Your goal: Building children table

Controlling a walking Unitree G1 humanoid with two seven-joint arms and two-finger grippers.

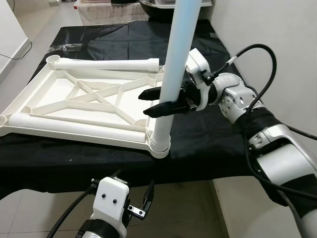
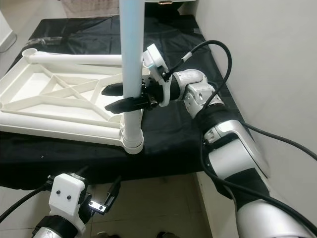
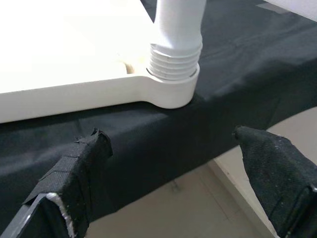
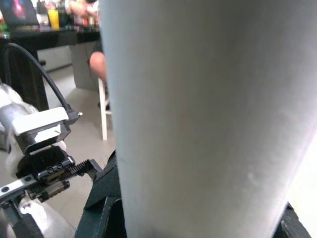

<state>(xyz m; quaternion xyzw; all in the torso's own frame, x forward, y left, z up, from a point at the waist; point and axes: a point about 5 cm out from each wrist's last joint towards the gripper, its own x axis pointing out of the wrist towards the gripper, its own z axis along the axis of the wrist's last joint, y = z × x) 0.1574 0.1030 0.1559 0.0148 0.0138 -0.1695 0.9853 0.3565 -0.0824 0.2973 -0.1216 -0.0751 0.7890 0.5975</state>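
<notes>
The white tabletop (image 1: pixel 74 106) lies upside down on the black-covered bench (image 1: pixel 208 144). One leg (image 1: pixel 171 74) stands in its near corner socket (image 3: pixel 171 89), the right tool (image 1: pixel 163 101) clamped round it; threads show, two legs lie loose. Left tool (image 3: pixel 173 173) hangs open below

The leg (image 1: pixel 174 64) I grip looks like smooth plastic, pale and faintly satin, with moulded thread ridges where it meets the corner socket. The tabletop (image 1: pixel 79 101) is the same off-white plastic, matt with a soft sheen along its ribs. A black matt cloth (image 1: pixel 208 144) covers the bench. My right gripper (image 1: pixel 161 101) has black fingers, and my left fingers (image 3: pixel 81 171) look wrapped in rough black tape. My arms are brushed silver metal, with glossy white housings. The floor (image 1: pixel 198 208) is pale, slightly glossy tile.
</notes>
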